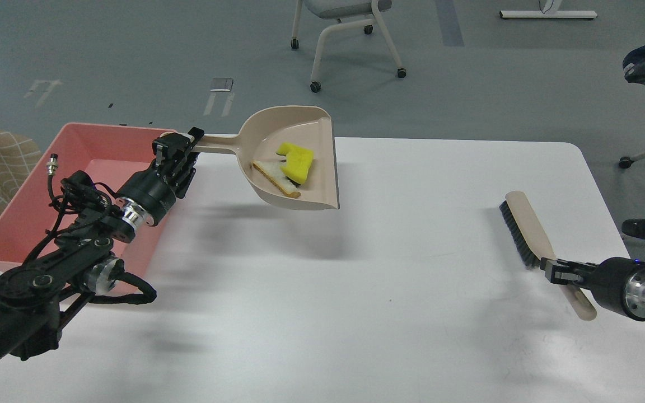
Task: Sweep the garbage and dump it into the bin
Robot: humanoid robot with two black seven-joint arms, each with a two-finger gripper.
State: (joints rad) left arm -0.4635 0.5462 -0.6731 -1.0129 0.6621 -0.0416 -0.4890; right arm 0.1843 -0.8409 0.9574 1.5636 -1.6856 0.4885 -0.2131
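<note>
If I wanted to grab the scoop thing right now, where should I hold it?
Probably by its long thin handle, coming from the left, where the left gripper already has it. The handle sticks out sideways from the dustpan, slim enough for fingers. The wide bowl holds the yellow chunk and whitish strip, so leave it alone.

R arm [644, 280] cut off by frame edge

The counter [356, 291] lies bare between the raised dustpan [294, 162] and the brush [529, 235] at its right edge. The bin [26, 212] is open-topped; the left arm crosses above its right wall.
</note>
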